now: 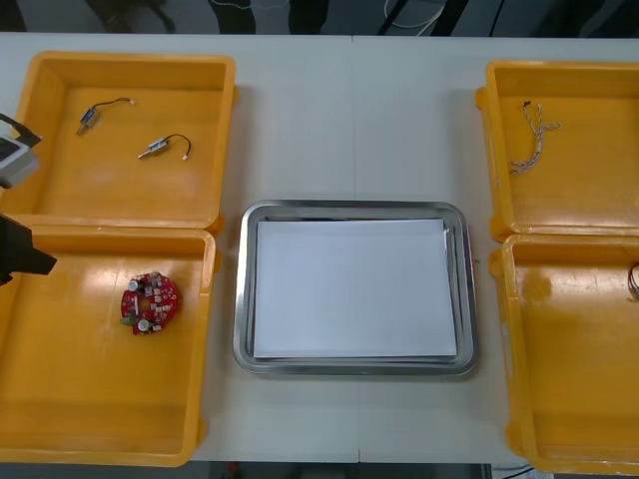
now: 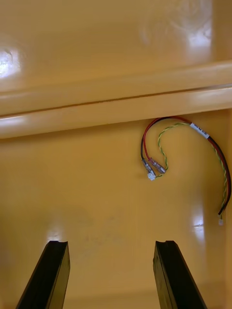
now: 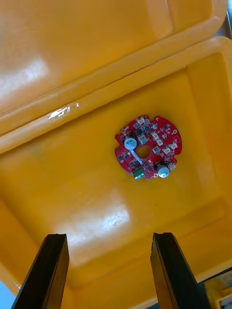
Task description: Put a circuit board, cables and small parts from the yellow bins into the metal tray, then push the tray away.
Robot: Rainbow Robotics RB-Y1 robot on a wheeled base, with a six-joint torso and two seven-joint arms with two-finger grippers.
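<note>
The left gripper (image 3: 108,236), jaws spread wide above the round red circuit board (image 3: 154,140) lying flat in the near-left yellow plastic bin (image 3: 96,227), should descend centred and straddle the board's rim, while the right gripper (image 2: 111,243), likewise spread, hovers near the red-and-yellow cable (image 2: 198,130).

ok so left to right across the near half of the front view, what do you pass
round red circuit board in the near-left yellow bin → shiny metal tray, white inside → near-right yellow bin → red and yellow cable at its right edge
</note>
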